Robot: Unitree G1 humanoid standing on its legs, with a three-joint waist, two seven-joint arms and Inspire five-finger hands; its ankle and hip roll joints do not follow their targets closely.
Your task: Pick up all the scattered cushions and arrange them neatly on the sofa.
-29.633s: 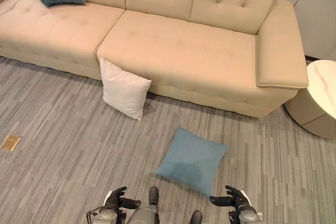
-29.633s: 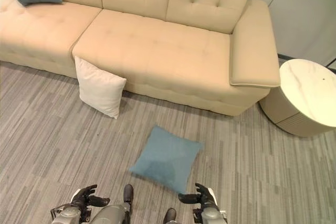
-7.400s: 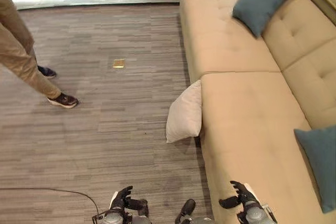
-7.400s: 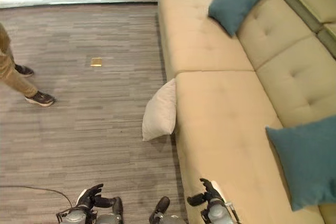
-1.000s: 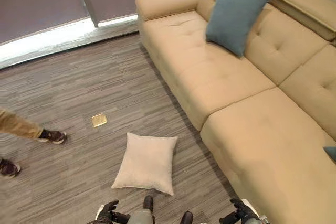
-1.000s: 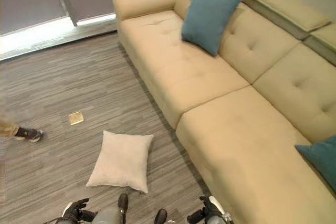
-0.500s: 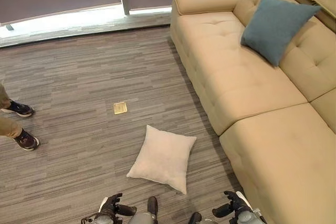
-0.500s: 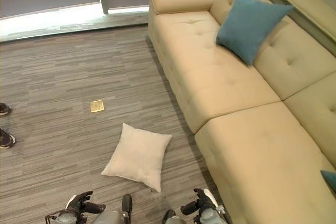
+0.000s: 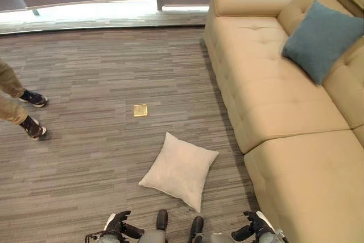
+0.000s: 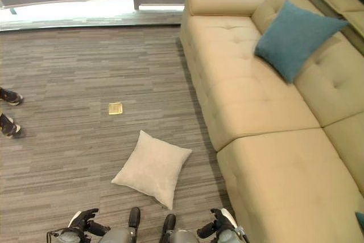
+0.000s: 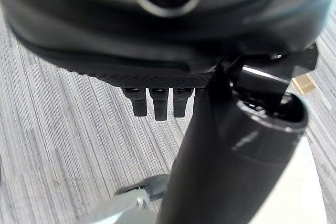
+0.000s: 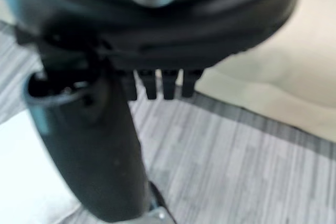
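A white cushion (image 9: 179, 169) lies flat on the grey floor, a short way in front of the beige sofa (image 9: 267, 101). One teal cushion (image 9: 324, 38) leans against the sofa's backrest near its arm. The corner of a second teal cushion (image 10: 359, 218) peeks in at the seat's near end. My left hand (image 9: 116, 225) and right hand (image 9: 253, 227) hang low at the near edge, both open and empty. The white cushion lies on the floor ahead of them, between the two. In the left wrist view the fingers (image 11: 157, 101) are straight over bare floor.
A person's legs and shoes (image 9: 25, 109) stand on the floor at the far left. A small brass floor plate (image 9: 140, 110) sits just beyond the white cushion. A window sill (image 9: 102, 12) runs along the far wall. Open floor lies left of the cushion.
The whole picture has shifted as the camera turned, bringing the person's legs further into view. The white cushion stays flat on the floor and both hands stay low and empty.
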